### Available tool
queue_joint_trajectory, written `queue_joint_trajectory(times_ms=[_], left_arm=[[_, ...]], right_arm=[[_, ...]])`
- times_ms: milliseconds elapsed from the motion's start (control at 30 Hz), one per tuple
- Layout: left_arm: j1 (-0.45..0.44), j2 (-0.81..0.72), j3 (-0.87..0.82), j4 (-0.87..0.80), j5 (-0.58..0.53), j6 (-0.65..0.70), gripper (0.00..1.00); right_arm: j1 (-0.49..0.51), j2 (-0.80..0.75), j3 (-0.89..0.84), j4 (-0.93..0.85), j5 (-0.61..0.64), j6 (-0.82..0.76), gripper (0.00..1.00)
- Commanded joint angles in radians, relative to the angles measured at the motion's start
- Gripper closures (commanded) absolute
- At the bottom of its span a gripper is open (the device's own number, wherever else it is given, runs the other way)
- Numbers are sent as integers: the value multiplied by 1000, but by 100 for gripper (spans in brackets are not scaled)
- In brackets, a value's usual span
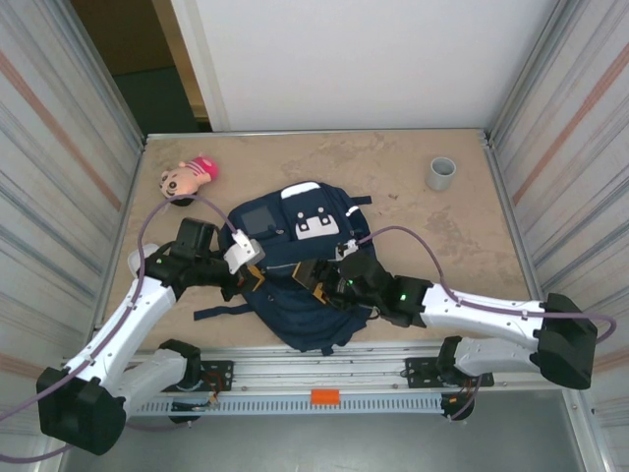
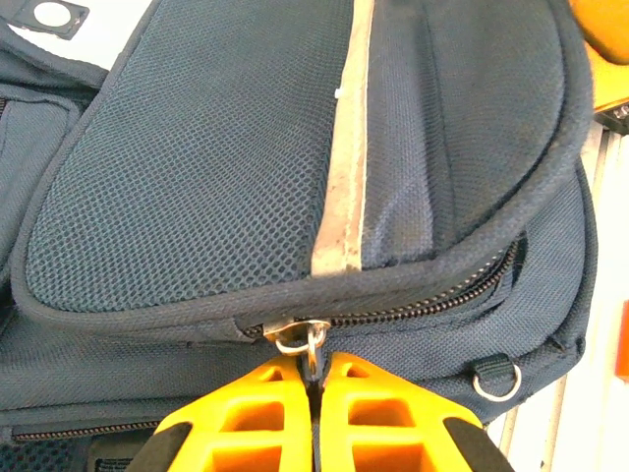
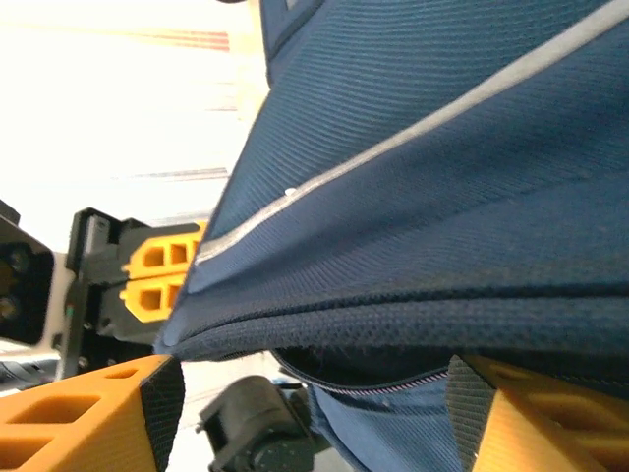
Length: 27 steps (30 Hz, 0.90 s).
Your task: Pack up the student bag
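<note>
Mottled tan table [image 1: 413,206] (ribbed walls [image 1: 59,147] either side); student bag [image 1: 295,315] atop.

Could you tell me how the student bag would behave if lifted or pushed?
Probably floppy: the student bag lies slumped and creased. Its mesh fabric likely drags rather than slides. Lying flat, it seems unlikely to roll.

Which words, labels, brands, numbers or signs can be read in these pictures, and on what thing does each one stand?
No text can be read.
Small dark label low on the student bag: print too blurred to read.
White patches on the bag: dark marks only, too small to read.
</note>
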Motion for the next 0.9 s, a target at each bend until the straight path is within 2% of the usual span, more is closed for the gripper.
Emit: queue_joint_trajectory(times_ms=[0, 67, 133, 267, 467, 533, 800, 867], left_arm=[[-18, -20, -3, 35, 49, 8, 100], [-20, -20, -4, 33, 54, 9, 100], [-26, -22, -4, 29, 54, 15, 100], [-40, -19, 1, 17, 56, 21, 100], [-89, -18, 13, 8, 79, 12, 100], [-115, -19, 19, 8, 94, 3, 100], [-258, 3, 47, 51, 135, -52, 100], [-290, 16, 50, 72, 124, -69, 96]], right_arm=[[-27, 43, 0, 120, 1, 68, 31], [-38, 57, 5, 133, 3, 68, 35], [-52, 63, 7, 133, 4, 66, 44], [-81, 64, 2, 118, 14, 50, 70], [-99, 76, -1, 102, 38, 18, 92], [-99, 87, 3, 103, 38, 10, 95], [-99, 129, 40, 89, 17, -42, 98], [-103, 119, 38, 73, 11, -65, 98]])
